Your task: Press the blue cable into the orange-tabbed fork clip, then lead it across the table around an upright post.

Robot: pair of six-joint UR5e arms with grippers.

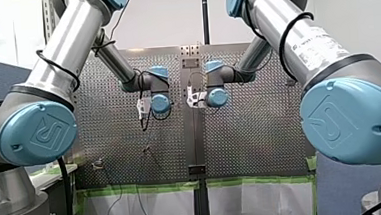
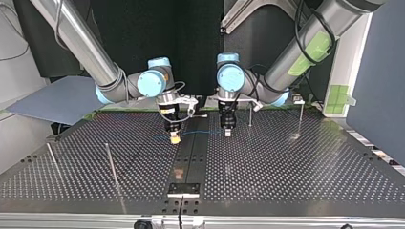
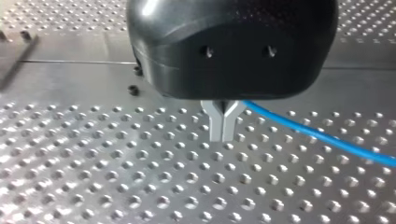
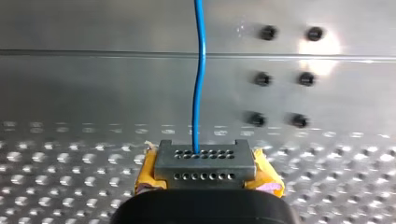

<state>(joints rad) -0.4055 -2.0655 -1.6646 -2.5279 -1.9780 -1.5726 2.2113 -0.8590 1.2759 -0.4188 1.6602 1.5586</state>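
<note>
The thin blue cable [image 2: 198, 132] hangs low over the perforated table [image 2: 286, 171], stretched between my two grippers. My right gripper [image 2: 175, 138], with yellow pads, holds a grey block with holes that the cable runs from. In the right wrist view the cable [image 4: 200, 79] runs straight ahead from between the pads [image 4: 147, 175]. My left gripper [image 3: 222, 133] has its metal fingers pressed together. The cable [image 3: 317, 136] leaves from beside their base, so it looks pinched there. In the top view my left gripper [image 2: 228, 131] hovers just above the table. No orange-tabbed clip is identifiable.
Thin upright posts stand on the table: two at the top view's left [image 2: 111, 164] [image 2: 52, 157], one just beside my left gripper [image 2: 250, 116] and one further right [image 2: 301, 119]. A small black plate [image 2: 184, 189] sits at the near edge. Green tape [image 1: 143, 188] lines the table's edge.
</note>
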